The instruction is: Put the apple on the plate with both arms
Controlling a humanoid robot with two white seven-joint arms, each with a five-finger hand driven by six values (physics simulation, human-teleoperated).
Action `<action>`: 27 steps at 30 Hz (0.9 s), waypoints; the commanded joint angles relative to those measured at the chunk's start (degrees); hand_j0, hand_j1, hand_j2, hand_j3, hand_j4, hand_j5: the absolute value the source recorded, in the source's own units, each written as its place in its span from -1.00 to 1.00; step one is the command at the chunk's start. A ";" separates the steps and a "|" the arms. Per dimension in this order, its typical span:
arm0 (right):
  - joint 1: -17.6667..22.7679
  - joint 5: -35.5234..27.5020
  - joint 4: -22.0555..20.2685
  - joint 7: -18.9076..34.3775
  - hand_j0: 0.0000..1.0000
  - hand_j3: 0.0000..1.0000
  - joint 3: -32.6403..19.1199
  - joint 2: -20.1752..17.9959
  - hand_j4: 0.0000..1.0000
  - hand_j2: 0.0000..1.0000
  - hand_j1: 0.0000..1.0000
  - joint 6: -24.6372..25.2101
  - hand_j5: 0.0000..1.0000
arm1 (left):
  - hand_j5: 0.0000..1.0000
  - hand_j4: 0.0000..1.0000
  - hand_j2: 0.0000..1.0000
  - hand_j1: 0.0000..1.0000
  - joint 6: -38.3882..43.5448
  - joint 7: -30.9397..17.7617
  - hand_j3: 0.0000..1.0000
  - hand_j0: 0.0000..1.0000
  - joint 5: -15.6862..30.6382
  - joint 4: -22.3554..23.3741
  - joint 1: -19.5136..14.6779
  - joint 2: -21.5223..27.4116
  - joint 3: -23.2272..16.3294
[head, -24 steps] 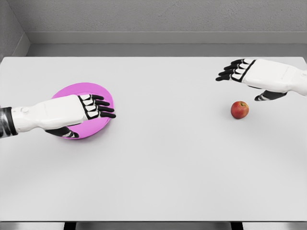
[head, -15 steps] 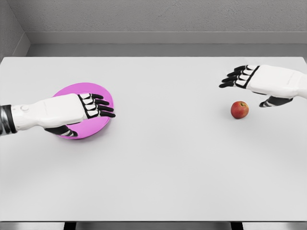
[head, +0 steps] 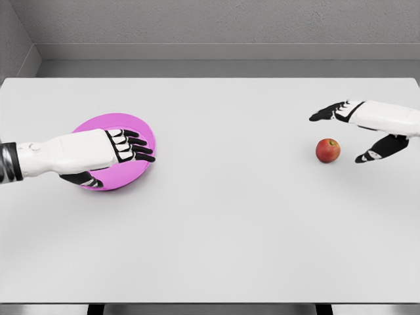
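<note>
Motion shows chiefly on the right side: the right hand [head: 357, 128] has dropped lower toward the table and turned since the earlier pictures, so that its fingers [head: 326, 113] now reach out behind the apple [head: 328, 150] while its thumb points down just beside the fruit on the right. The hand is spread and holds nothing; fingers and thumb stand apart from the apple, which sits upright on the table at the right, well apart from the plate [head: 141, 126]. That reads as the start of a grasp, with the closing of the hand not yet done.

The left hand [head: 108, 154] has barely shifted. It lies over the pink plate at the left, fingers stretched flat across the top and the thumb tucked at the near rim; it is open and grips nothing. The plate stays where it is, and the apple is to be brought to it.

The table [head: 216, 216] is a plain white slab, smooth and bare apart from these two things. Behind it runs a grey wall [head: 216, 23].
</note>
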 commanded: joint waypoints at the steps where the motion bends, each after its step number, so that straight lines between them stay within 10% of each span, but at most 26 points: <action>1: 0.00 -0.12 2.24 0.01 1.00 1.00 1.09 0.35 1.00 1.00 1.00 0.44 1.00 | 1.00 1.00 1.00 1.00 0.08 -0.07 1.00 1.00 0.37 0.70 0.00 -0.10 0.02; 27: -3.96 12.80 19.91 0.01 1.00 1.00 2.94 13.71 1.00 1.00 1.00 0.52 1.00 | 1.00 1.00 1.00 1.00 0.08 -0.25 1.00 1.00 0.28 0.70 -0.44 -0.10 -0.06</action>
